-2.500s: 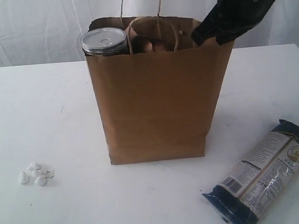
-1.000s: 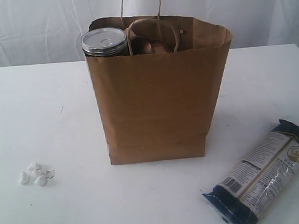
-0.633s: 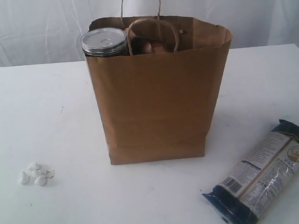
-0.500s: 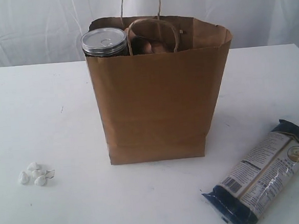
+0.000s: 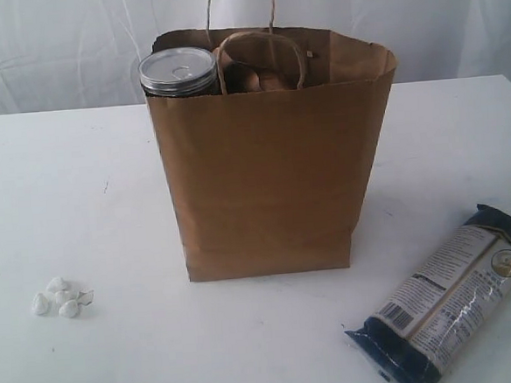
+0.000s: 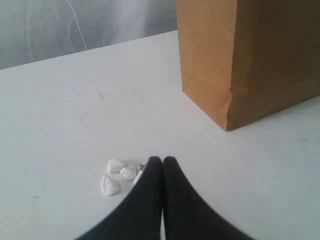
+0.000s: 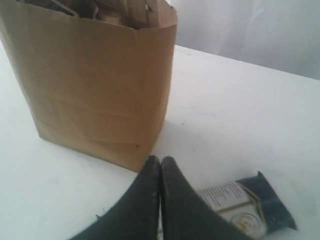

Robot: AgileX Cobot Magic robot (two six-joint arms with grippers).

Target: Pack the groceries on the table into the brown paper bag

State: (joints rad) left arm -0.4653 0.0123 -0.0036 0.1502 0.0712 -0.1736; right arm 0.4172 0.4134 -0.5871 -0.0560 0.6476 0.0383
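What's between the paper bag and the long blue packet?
Nothing: the exterior view shows only bare white table between the brown paper bag and the dark-blue packet.

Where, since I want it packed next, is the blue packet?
In the exterior view the blue packet lies flat on the table at the lower right, right of the bag and apart from it.

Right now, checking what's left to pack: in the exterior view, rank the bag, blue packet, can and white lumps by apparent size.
1. brown paper bag
2. long dark-blue packet
3. silver pull-tab can, top only, and white lumps: alike, unranked.
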